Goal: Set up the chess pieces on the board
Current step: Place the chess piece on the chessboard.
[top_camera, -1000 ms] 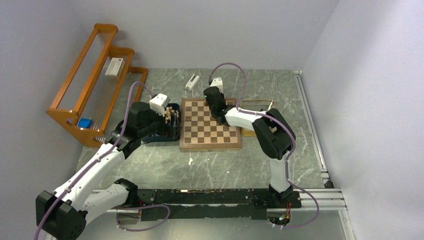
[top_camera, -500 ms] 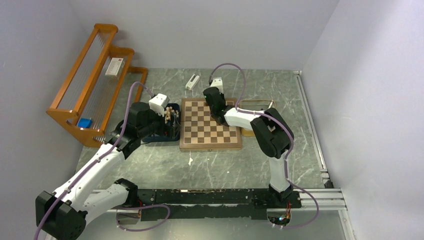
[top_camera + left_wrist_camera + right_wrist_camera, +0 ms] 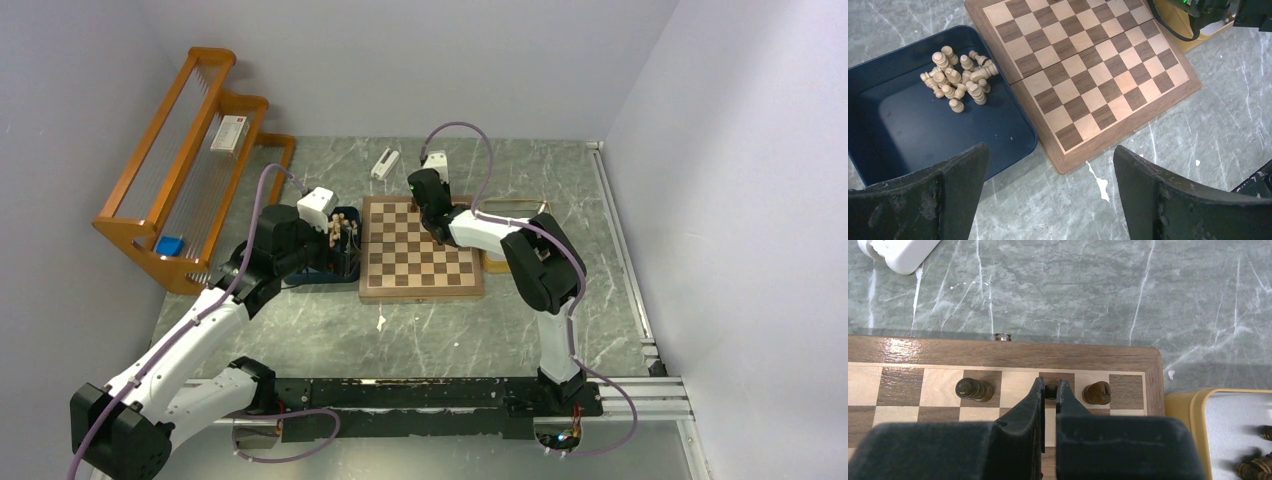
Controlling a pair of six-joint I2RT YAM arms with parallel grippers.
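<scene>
Clamping dark piece (image 3: 1051, 389) between right gripper (image 3: 1050, 391) jaws at board (image 3: 998, 352) far row, near far edge of table (image 3: 450, 330). Counting two more dark pieces (image 3: 973, 389) standing on that row. Hovering left gripper (image 3: 1048, 197), jaws wide apart, above blue tray (image 3: 888, 150) left of board. Noting cream pieces (image 3: 958, 82) heaped there, unplaced; judging setup barely beginning, most pieces awaiting placing.

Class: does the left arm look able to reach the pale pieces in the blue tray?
Probably yes: the left gripper hangs open above the blue tray, and nothing covers the pale pieces.
</scene>
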